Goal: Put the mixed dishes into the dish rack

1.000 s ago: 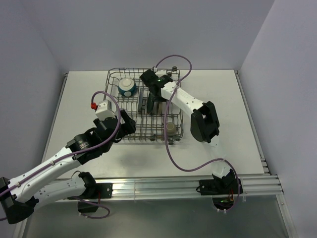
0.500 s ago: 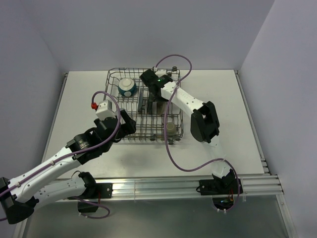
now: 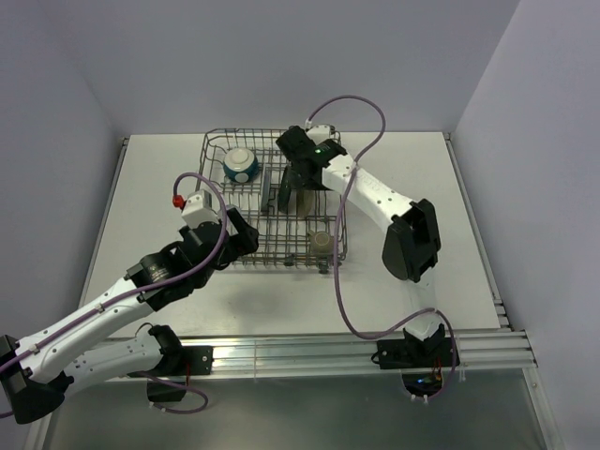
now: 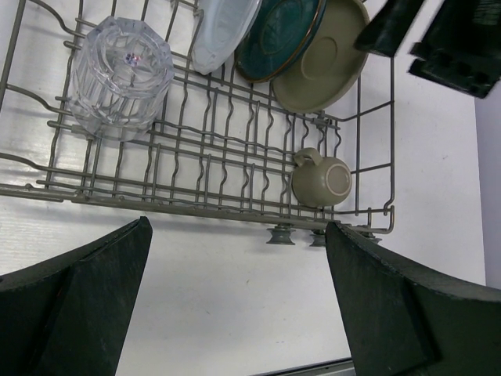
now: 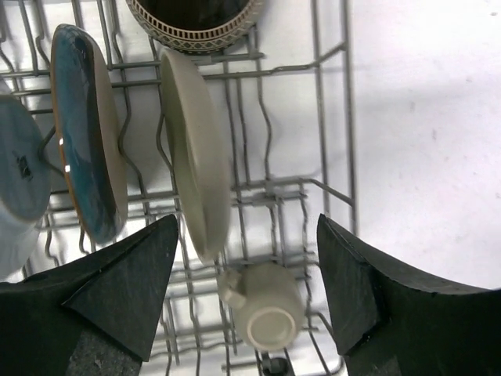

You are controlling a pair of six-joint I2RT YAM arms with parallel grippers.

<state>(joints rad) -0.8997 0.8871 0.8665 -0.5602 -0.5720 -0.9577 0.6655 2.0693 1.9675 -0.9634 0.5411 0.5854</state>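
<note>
Both wide, empty: left end effector (image 4: 239,235), right end effector (image 5: 246,227).
Beige plate (image 5: 196,157) upright in wire dish rack (image 3: 246,239); open counter (image 5: 415,117) right.

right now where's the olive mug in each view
top external: olive-grey mug sits in the near right corner of the dish rack.
left wrist: right of centre.
right wrist: bottom centre.
shared landmark: the dish rack's right wall beside the mug.
</note>
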